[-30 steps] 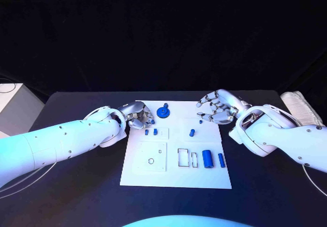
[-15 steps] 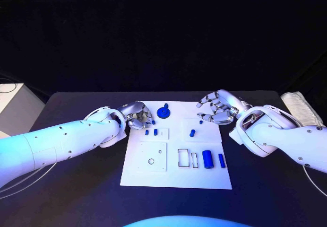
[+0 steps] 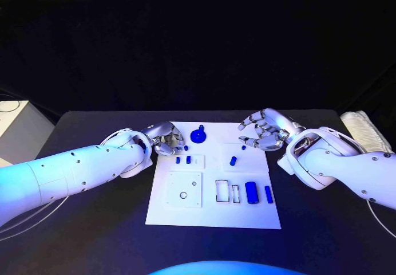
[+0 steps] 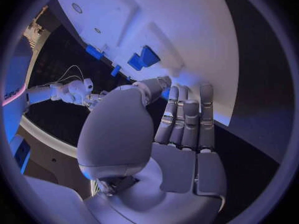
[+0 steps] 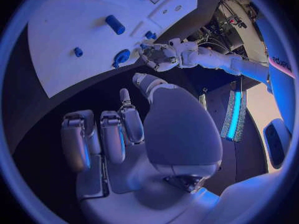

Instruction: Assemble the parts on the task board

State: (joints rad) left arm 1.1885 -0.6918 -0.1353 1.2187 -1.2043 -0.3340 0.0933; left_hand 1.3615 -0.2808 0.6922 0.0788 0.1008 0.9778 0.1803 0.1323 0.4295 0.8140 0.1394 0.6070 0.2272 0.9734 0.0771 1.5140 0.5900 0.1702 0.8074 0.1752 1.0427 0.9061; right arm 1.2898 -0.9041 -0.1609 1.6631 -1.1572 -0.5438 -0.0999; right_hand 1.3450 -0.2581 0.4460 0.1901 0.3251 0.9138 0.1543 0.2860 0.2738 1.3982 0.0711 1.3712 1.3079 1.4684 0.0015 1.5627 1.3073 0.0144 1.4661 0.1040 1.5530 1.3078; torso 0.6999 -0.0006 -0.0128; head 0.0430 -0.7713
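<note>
Little is changing: left silver hand (image 3: pixel 166 141) is edging along the white task board (image 3: pixel 213 215) on the black bench (image 3: pixel 330 229), possibly pinching a small blue part; right silver hand (image 3: pixel 265 130) is hovering, curled, empty.

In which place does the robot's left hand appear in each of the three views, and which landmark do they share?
Head view: left hand at the task board's far left corner.
Left wrist view: the hand in the middle, board beyond its fingers.
Right wrist view: small, at the board's edge.
Shared landmark: the white task board.
</note>
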